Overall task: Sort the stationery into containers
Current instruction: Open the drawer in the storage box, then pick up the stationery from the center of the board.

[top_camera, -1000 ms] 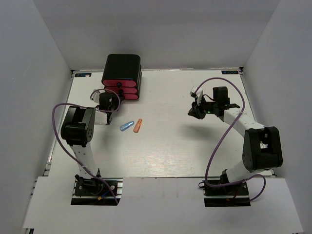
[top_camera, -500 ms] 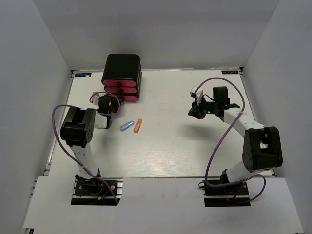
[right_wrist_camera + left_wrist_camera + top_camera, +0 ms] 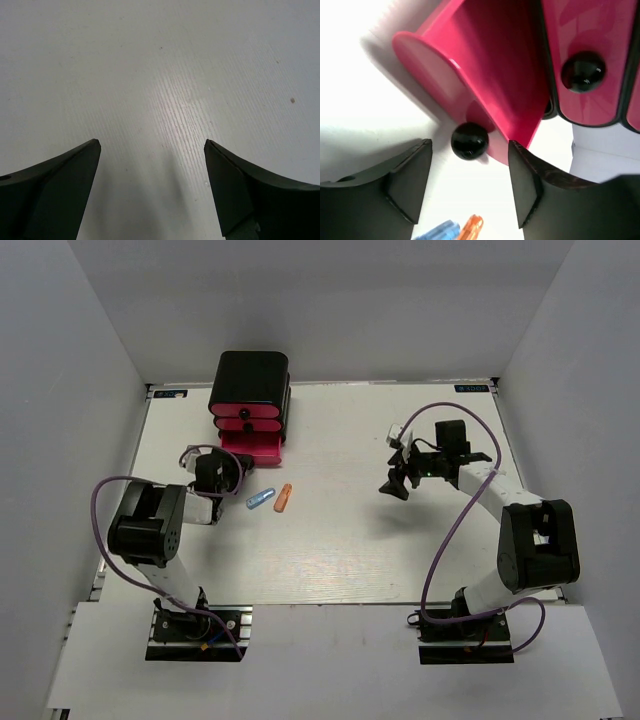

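Note:
The containers are three pink drawers in a glossy black cabinet (image 3: 250, 380) at the back left. Its bottom drawer (image 3: 250, 448) (image 3: 485, 75) stands pulled out. That drawer's black knob (image 3: 469, 140) sits between the fingers of my left gripper (image 3: 218, 468) (image 3: 469, 146), which is open and clear of the knob on both sides. Two pieces of stationery lie side by side on the table: a blue one (image 3: 260, 499) (image 3: 437, 233) and an orange one (image 3: 284, 498) (image 3: 471, 227). My right gripper (image 3: 397, 480) (image 3: 151, 144) hangs wide open over bare table, holding nothing.
A shut drawer with its own knob (image 3: 583, 71) sits above the pulled-out one. The white table (image 3: 340, 550) is boxed in by grey walls on the left, back and right. Purple cables loop from both arms.
The bottom drawer has slid out toward the near side with my left gripper, which then opened off the knob. My right gripper went from nearly shut to wide open.

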{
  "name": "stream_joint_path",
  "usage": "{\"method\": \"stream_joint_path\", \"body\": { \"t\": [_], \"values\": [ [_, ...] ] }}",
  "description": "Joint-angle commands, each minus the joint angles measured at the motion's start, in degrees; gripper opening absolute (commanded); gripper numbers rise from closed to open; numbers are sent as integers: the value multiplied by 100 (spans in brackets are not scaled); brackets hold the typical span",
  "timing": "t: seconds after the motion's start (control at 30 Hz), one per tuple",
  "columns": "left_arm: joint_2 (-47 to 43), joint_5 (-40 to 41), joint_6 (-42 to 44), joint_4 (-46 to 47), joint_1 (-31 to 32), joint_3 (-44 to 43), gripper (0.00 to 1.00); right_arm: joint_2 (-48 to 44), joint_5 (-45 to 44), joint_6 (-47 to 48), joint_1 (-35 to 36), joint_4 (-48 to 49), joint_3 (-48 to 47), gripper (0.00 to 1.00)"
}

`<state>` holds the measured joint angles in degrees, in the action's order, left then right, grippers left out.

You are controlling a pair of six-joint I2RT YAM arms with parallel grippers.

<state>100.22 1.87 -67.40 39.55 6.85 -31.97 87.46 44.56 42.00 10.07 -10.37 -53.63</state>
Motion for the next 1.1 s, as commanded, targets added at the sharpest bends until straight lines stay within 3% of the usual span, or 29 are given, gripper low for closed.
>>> {"method": "stream_joint_path", "body": {
  "t": [0.0, 0.13, 0.17, 0.23, 0.27, 0.33, 0.37, 0.43, 0.47, 0.5, 0.6, 0.63, 0.7, 0.73, 0.8, 0.87, 1.07],
  "values": [
    [-565, -117, 349, -667, -44, -178, 72, -36, 580, 947, 74, -482, -210, 90],
    [-1293, -117, 840, -1405, 9, -118, 75, -19, 1072, 2275, 285, -1263, -376, 90],
    [-1486, -117, 990, -1554, 9, -117, 75, 34, 1203, 3130, 329, -1605, -411, 90],
    [-2110, -117, 1463, -2123, 62, -55, 73, 87, 1319, 3830, 496, -2315, -587, 90],
    [-2304, -308, 1640, -2310, 62, -55, 64, 252, 1301, 4582, 557, -2442, -640, 90],
    [-2638, -468, 2288, -2792, 62, 6, 45, 403, 1222, 5122, 855, -2688, -947, 90],
    [-2944, -607, 2536, -2899, 62, 67, 26, 630, 1153, 5221, 1022, -2855, -1044, 84],
    [-3026, -889, 3107, -3022, 62, 68, 19, 824, 1073, 5170, 1164, -2953, -1535, 75],
    [-3026, -1203, 3719, -3276, 62, -19, 19, 1121, 1038, 5021, 1391, -3031, -1667, 68],
    [-2896, -1424, 4056, -3400, 114, -116, 19, 1228, 1020, 4846, 1436, -3137, -2156, 50],
    [-2413, -2294, 5041, -3822, 167, -599, 34, 1633, 994, 4195, 1656, -3226, -2784, 15],
    [-2046, -2453, 5261, -3910, 167, -827, 39, 1730, 968, 4089, 1709, -3226, -2846, 11],
    [-1701, -2744, 5693, -4103, 351, -1169, 47, 1670, 818, 3564, 1797, -2954, -2812, 13],
    [-1421, -2744, 5833, -4218, 465, -1293, 48, 1556, 696, 3378, 1823, -2814, -2742, 20],
    [-1226, -2631, 6132, -4455, 580, -1557, 52, 1363, 388, 2545, 1894, -2278, -2522, 44],
    [-1032, -2561, 6431, -4596, 695, -1663, 54, 1178, 300, 2261, 1885, -2031, -2303, 52],
    [-584, -1902, 7099, -5168, 1142, -2111, 58, 738, 282, 1777, 1859, -1679, -1714, 56]
  ]
}}
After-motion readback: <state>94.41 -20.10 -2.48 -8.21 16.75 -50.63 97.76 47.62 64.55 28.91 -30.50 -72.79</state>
